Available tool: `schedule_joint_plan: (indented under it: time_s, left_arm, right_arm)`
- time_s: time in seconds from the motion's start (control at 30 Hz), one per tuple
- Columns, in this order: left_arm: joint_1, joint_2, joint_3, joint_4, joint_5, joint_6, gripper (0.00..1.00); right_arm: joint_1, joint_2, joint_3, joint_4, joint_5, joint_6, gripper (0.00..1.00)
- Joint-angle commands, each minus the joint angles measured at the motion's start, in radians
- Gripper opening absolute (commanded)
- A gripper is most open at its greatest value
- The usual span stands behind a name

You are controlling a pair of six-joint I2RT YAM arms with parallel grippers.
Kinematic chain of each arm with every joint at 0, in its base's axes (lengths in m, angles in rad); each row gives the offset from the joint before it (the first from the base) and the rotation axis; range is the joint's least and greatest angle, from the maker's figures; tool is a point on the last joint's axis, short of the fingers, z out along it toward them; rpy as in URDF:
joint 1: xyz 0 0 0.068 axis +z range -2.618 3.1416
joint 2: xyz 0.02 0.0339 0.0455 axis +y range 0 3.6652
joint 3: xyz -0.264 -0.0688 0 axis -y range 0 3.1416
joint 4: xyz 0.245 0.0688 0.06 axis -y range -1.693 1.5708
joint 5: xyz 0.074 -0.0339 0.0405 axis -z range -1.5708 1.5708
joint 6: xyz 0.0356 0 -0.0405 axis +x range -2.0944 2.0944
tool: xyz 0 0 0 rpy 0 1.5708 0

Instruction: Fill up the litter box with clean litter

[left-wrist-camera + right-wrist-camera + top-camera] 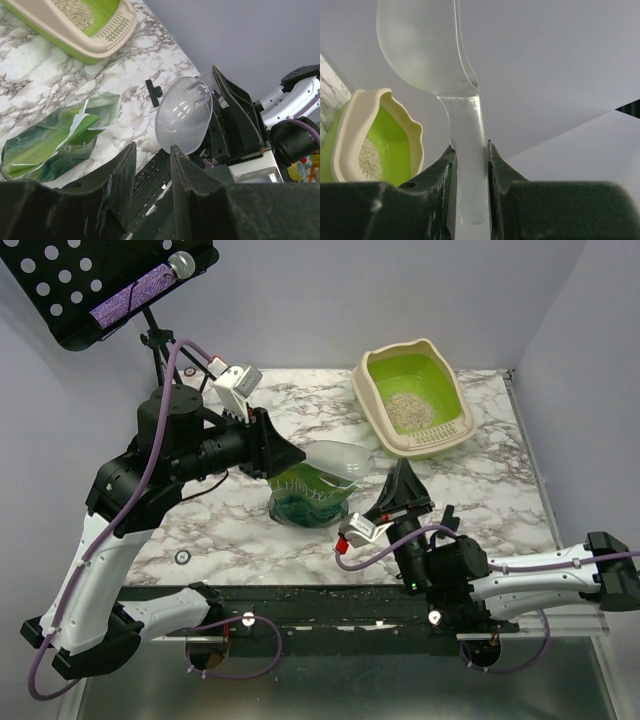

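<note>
The litter box (445, 433) sits at the far right corner of the bench. Only a small patch of clean litter (408, 410) lies on its green floor, so most of the filling is probably not yet done. The right gripper (469, 150) is clamped tight on the thin handle of a clear plastic scoop (340, 457), whose bowl looks empty and hangs above the crumpled green bag (308, 498) near the middle of the bench. The left gripper (152, 152) hovers just beside the bag with its fingers parted by a narrow gap and nothing between them. That is the main hazard: with the bag unheld and slumped, a scoop pushed into it may shove or tip the bag instead of digging in, dumping granules on the marble. The two grippers are also crowded close over the bag, so a careless dip or a reach for the bag's edge could knock the scoop's bowl against the left fingers. The handle is slim and smooth, and a loaded bowl might pivot in the jaws. The route from the bag to the far right corner crosses bare bench, so any tilt there would scatter litter short of the rim.
</note>
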Motion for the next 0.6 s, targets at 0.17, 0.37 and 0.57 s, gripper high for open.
schedule_joint_plan:
  time_s: [0.17,0.37,0.57]
  left_arm:
    - [0.005,0.006,0.017,-0.005,0.043,-0.007,0.42]
    - [0.006,0.006,-0.004,0.018,0.068,-0.017,0.42]
    - [0.006,-0.005,-0.022,0.022,0.077,-0.017,0.42]
  right_arm:
    - [0.037,0.062,0.0,0.3,-0.045,-0.212,0.0]
    - [0.043,0.112,0.024,0.342,-0.068,-0.237,0.0]
    - [0.045,0.121,0.038,0.356,-0.077,-0.252,0.0]
